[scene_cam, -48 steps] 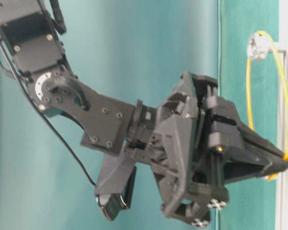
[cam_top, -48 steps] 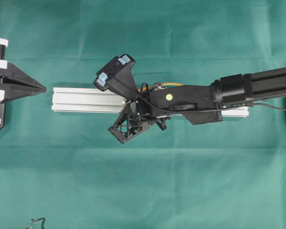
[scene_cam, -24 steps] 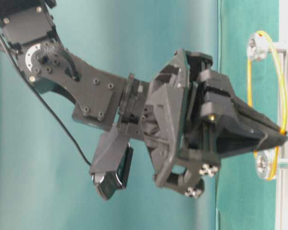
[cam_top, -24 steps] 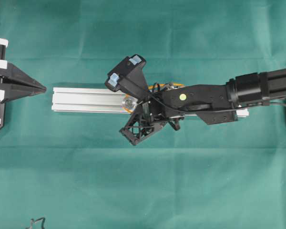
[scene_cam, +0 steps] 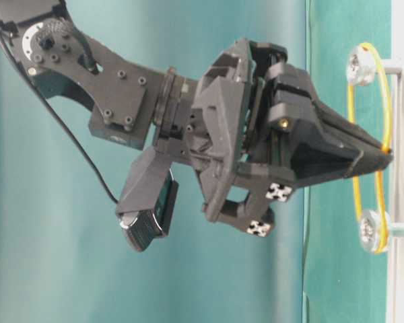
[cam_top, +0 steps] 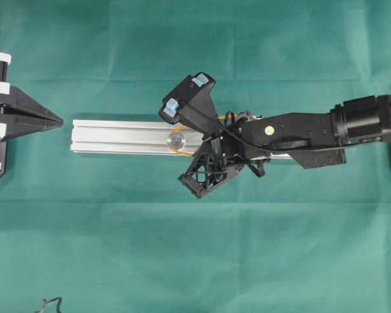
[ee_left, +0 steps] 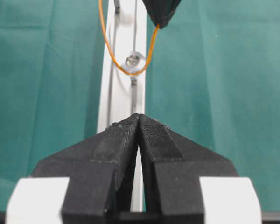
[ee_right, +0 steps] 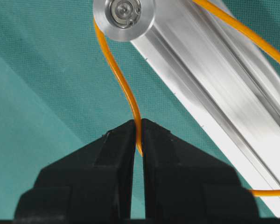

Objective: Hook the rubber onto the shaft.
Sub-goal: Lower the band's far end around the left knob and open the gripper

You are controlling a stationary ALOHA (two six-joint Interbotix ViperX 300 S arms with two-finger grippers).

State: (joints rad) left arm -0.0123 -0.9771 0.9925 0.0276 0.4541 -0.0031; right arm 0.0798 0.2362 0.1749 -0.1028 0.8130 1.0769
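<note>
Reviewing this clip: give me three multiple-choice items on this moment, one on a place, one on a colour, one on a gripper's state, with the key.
1. Where does the rubber band run? A) around the round shaft on the aluminium rail B) loose on the green cloth C) over the left gripper
2. What colour is the band? A) blue B) orange C) black
3. How does the right gripper stand? A) wide open B) shut on nothing C) shut on the band

Key: 1 A, the right wrist view shows it curving round the shaft; 2 B, orange in every view; 3 C, the strand passes between its closed fingertips.
</note>
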